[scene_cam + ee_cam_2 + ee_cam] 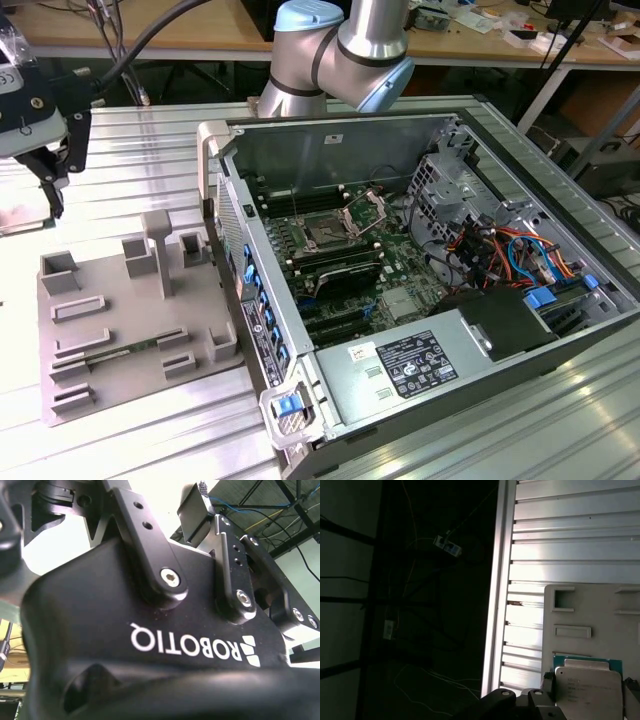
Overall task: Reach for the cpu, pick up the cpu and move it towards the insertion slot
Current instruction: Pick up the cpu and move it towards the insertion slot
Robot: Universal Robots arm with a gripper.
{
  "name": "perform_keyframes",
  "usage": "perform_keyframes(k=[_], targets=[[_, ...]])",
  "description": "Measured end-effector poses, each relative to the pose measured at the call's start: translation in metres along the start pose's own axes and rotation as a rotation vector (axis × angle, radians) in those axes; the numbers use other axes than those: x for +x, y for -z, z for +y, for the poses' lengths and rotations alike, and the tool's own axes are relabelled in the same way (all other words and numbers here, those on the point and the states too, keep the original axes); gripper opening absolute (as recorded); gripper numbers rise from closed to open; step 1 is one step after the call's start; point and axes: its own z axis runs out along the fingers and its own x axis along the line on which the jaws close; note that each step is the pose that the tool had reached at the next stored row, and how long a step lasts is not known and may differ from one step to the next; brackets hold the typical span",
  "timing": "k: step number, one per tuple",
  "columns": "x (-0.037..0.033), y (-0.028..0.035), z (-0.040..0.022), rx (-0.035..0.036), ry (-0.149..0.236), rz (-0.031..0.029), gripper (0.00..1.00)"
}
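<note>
The cpu (588, 686), a flat square chip with a silver top and green edge, sits between two dark fingers (547, 680) in the first wrist view, held above the grey tray (580, 605). My gripper (590, 696) is shut on it. In the exterior view the gripper (52, 195) hangs at the far left, above the back left corner of the grey tray (120, 330). The insertion slot (325, 233) is a dark square socket on the green board inside the open computer case, its steel bracket (366, 211) hinged up. The second wrist view looks along the gripper's black body to one fingertip (194, 509).
The open computer case (420, 280) fills the exterior view's right, with a power-supply box (410, 365), memory slots (335, 275) and coloured cables (510, 250). The arm's base and shoulder stand behind the case's back wall. The ribbed metal table's edge (495, 605) borders a dark floor.
</note>
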Motion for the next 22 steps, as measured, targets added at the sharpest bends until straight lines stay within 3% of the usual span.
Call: perform_keyframes(k=[22], targets=[[0.0, 0.0089, 0.0003, 0.0, 0.0, 0.0, 0.55]])
